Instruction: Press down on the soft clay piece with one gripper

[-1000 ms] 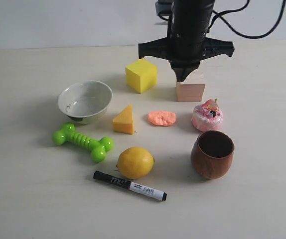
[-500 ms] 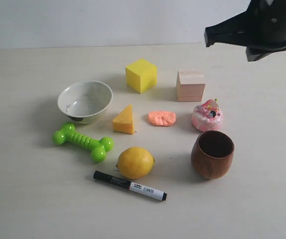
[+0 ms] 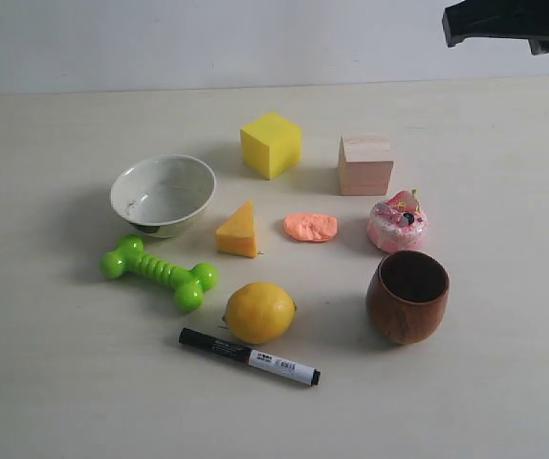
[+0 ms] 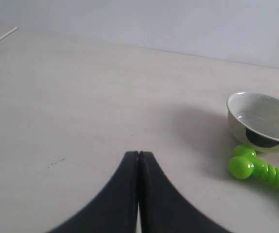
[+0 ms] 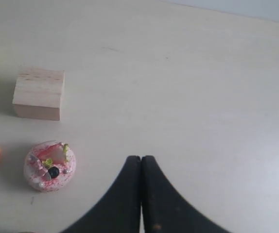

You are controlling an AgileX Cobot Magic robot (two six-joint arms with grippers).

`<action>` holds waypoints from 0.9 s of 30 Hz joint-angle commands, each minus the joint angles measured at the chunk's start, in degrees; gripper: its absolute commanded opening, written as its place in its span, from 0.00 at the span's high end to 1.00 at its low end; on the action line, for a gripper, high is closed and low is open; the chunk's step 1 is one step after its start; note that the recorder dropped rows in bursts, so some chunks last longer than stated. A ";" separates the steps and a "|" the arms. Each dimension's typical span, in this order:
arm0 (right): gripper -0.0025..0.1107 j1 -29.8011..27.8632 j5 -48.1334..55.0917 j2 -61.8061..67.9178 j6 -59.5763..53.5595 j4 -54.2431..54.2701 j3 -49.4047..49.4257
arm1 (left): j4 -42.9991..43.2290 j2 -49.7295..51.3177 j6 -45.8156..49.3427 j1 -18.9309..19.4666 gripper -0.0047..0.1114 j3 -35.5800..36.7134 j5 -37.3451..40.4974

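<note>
Salmon-orange soft clay piece (image 3: 310,227) lay flat between yellow wedge (image 3: 239,231) and toy cake (image 3: 397,221); the right hand (image 5: 140,162), fingers pinched together on nothing, presumably for pressing, hung well apart.

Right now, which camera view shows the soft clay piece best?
The exterior view: the soft clay piece lies whole and unobstructed between the wedge and toy cake. The right wrist view catches only an orange sliver; the left wrist view, none.
</note>
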 commanded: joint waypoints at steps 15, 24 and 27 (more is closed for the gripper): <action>0.98 -26.00 -24.27 -25.50 -10.95 11.78 18.73 | -0.51 -0.34 -0.46 -0.31 0.96 -0.21 -0.60; 0.98 -39.25 -31.48 -46.07 -14.55 17.24 36.67 | -0.51 -0.34 -0.46 -0.31 0.96 -0.21 -0.60; 0.98 -39.54 -34.56 -52.82 -15.80 19.19 42.18 | -0.51 -0.34 -0.46 -0.31 0.96 -0.21 -0.60</action>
